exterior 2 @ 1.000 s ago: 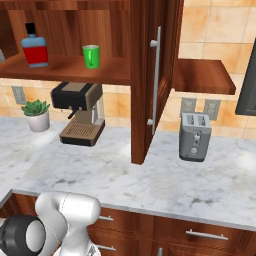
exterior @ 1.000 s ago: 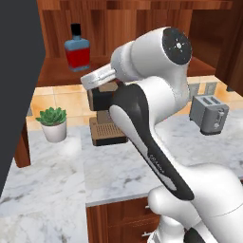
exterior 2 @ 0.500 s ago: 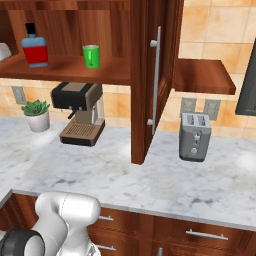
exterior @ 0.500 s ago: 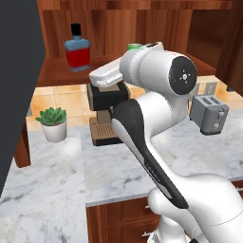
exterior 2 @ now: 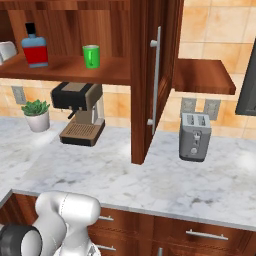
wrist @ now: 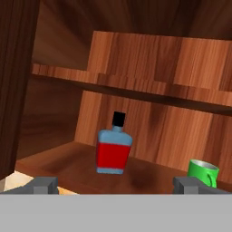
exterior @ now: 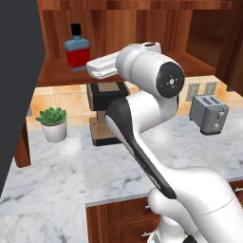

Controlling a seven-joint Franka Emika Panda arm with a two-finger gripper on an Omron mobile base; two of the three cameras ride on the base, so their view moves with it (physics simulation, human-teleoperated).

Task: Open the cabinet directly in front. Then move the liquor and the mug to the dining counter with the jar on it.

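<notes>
The cabinet (exterior 2: 145, 75) stands open, its right door swung out toward me with the grey bar handle (exterior 2: 156, 75) showing. On its lower shelf stands the liquor (wrist: 114, 152), a blue bottle with a red label and black cap (exterior 2: 36, 47) (exterior: 76, 50). The green mug (exterior 2: 91, 56) (wrist: 203, 172) is to the bottle's right. My gripper (wrist: 115, 185) is open and empty, level with the shelf's front edge. It faces the liquor and stands short of it. In the left base view the gripper (exterior: 92, 70) hangs just right of the bottle. The dining counter and the jar are out of view.
Under the cabinet, a coffee machine (exterior 2: 80, 112) and a potted plant (exterior 2: 37, 114) stand on the marble worktop (exterior 2: 150, 175). A toaster (exterior 2: 195, 136) sits right of the open door. A wooden shelf (exterior 2: 202, 75) juts from the tiled wall beyond.
The arm's elbow has sunk lower and slightly to the left in the left base view, and the hand has risen to shelf height. Its jaws stay wide. Bottle, mug and door have not moved.
</notes>
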